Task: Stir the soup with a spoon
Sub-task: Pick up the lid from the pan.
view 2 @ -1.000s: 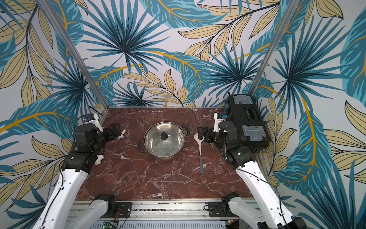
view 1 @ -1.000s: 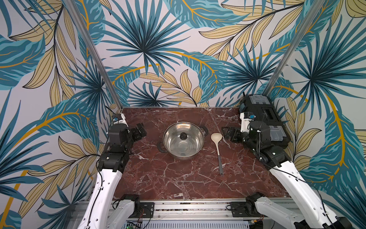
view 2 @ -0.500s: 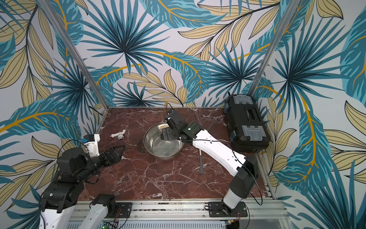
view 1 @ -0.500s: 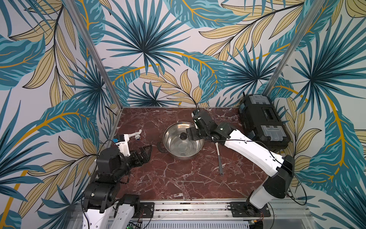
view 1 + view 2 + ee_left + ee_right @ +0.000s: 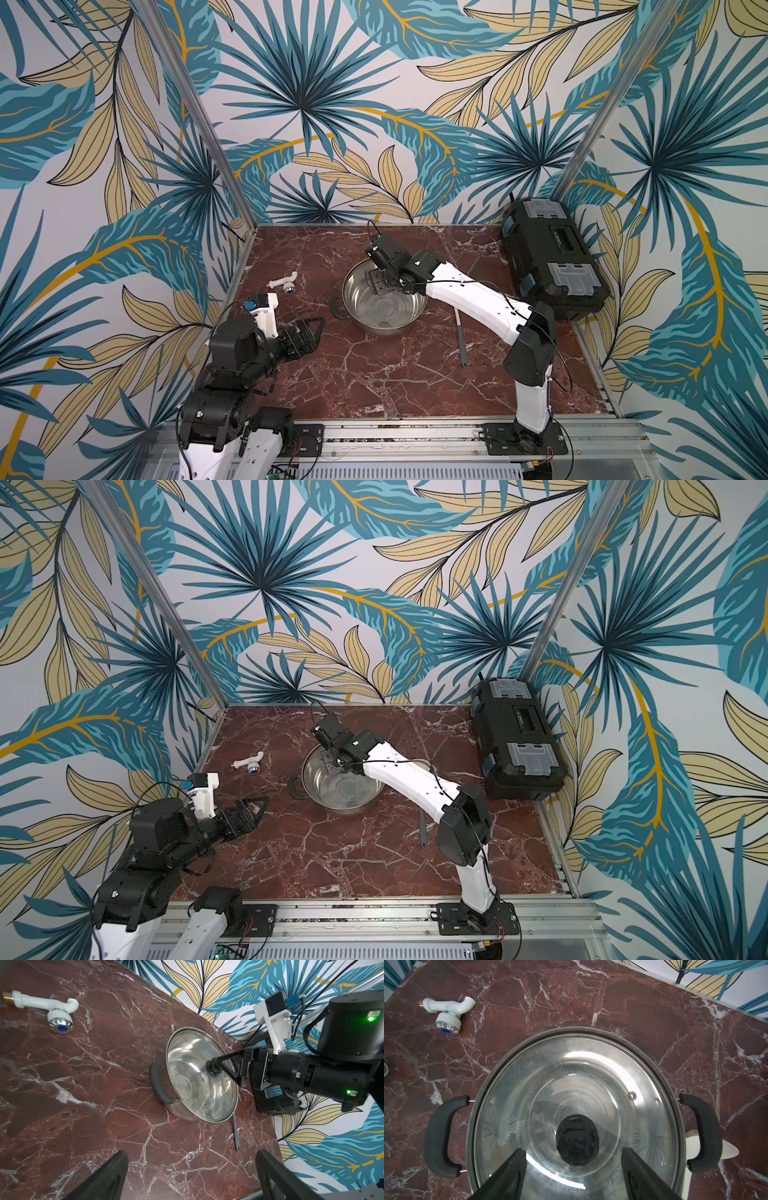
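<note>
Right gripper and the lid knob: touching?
Apart. In the right wrist view the right gripper straddles the lid knob, with the clear glass lid showing between the knob and each finger.

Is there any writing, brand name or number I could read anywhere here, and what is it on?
No text can be read anywhere.
Small blue label, seemingly on the black toolbox: print too blurred.
Pot, lid, spoon, white tap: no markings seen.
</note>
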Controlling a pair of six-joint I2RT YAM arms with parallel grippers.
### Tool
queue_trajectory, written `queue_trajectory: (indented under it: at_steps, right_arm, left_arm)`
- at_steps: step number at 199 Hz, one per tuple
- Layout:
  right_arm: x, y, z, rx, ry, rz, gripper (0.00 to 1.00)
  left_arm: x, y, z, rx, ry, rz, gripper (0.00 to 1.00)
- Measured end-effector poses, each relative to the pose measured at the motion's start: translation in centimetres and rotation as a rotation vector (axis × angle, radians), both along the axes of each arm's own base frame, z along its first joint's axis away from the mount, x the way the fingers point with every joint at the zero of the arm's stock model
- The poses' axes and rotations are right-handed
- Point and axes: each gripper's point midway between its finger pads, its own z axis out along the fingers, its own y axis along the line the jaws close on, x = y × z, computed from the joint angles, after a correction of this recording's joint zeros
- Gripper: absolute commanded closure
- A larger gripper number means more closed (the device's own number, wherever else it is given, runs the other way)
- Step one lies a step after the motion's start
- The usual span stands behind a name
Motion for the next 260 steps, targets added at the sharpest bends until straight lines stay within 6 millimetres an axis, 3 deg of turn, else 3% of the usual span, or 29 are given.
queue_trajectory:
  at_steps: [73, 219, 260]
  right_arm:
    - [0.5, -0.5, -1.7, -0.049, 0.013, -0.03, 0.36]
    - [0.7, -0.3, -3.8, -0.017, 0.057, -0.055, 0.43]
    - [1.1, -0.4, -4.2, 0.009, 0.067, -0.07, 0.49]
  left_arm:
    - [0.4, -0.6, -0.9, -0.048, 0.021, -0.016, 0.0]
    - [0.3, -0.9, -0.6, -0.084, 0.018, -0.017, 0.0]
    - [0.2, -0.9, -0.6, -0.085, 0.018, -0.018, 0.0]
